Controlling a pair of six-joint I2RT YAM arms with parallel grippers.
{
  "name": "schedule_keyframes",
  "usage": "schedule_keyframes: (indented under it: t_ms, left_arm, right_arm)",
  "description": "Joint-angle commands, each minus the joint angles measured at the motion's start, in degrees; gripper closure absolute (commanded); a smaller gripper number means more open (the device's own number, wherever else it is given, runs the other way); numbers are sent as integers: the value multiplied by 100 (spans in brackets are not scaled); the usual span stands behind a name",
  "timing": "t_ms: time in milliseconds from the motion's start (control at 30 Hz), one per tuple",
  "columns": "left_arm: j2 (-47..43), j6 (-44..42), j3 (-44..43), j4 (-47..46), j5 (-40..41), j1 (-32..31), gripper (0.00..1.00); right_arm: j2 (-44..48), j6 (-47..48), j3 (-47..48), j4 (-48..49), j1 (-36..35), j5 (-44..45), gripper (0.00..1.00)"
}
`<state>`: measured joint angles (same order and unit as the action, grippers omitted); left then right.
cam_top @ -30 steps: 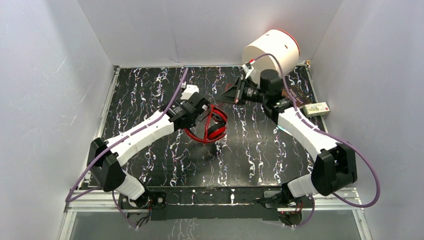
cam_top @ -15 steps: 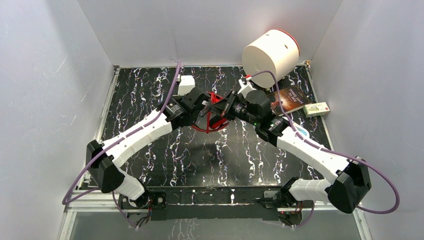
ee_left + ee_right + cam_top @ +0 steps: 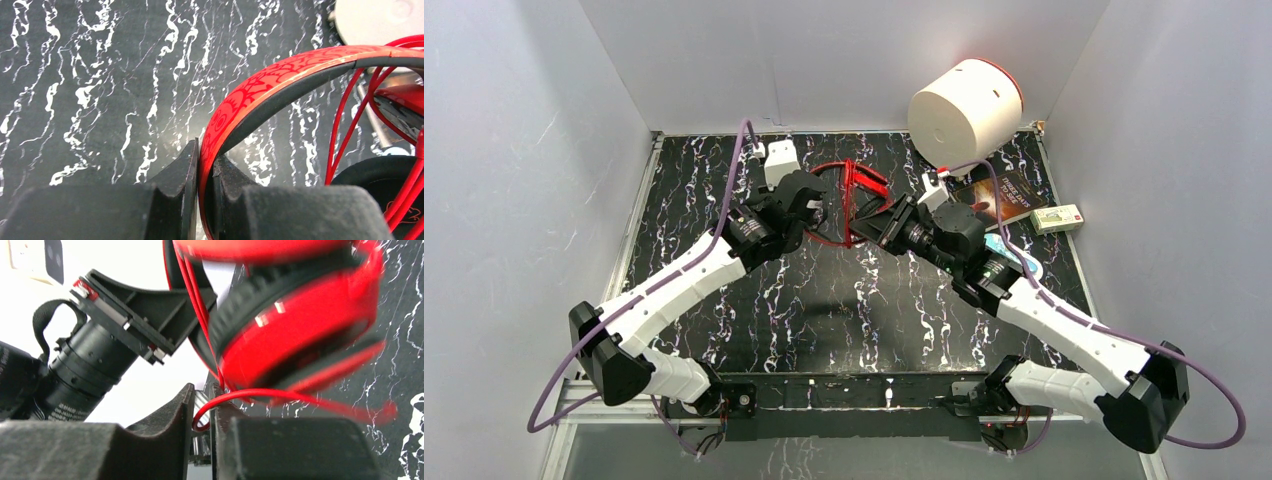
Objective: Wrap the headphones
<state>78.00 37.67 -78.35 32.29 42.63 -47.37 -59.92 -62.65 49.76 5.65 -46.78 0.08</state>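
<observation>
The red headphones (image 3: 836, 172) hang above the back middle of the black marbled table, thin red cable looped around them. My left gripper (image 3: 816, 207) is shut on the red headband (image 3: 280, 75), which runs up from between its jaws (image 3: 205, 150). A black ear pad (image 3: 385, 175) and cable strands show at the right of that view. My right gripper (image 3: 871, 222) sits just right of the headphones. In the right wrist view its jaws (image 3: 201, 390) stand narrowly parted with a loop of the cable (image 3: 235, 395) lying in the gap, below a blurred red earcup (image 3: 295, 330).
A white cylinder with a red rim (image 3: 964, 105) lies on its side at the back right. A dark book (image 3: 1007, 195) and a small box (image 3: 1057, 218) lie near the right wall. White walls close in three sides.
The left arm has carried the headphones toward the back. The right arm has moved a little toward the front, and its jaws have parted slightly around the cable.
</observation>
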Motion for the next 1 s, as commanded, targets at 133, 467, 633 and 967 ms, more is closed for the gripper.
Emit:
schedule_keyframes:
  t_ms: [133, 467, 633, 967]
  left_arm:
    - [-163, 357, -291, -1139, 418, 61, 100]
    - [-180, 366, -372, -1149, 93, 60, 100]
    - [-397, 552, -214, -864, -192, 66, 100]
    - [-338, 504, -927, 325, -1041, 294, 100]
  right_arm:
    - [346, -107, -218, -94, -89, -333, 69]
    - [720, 1043, -303, -913, -92, -837, 34]
    - [908, 2521, 66, -2349, -88, -318, 9]
    - [1042, 4005, 171, -2952, 114, 138, 2]
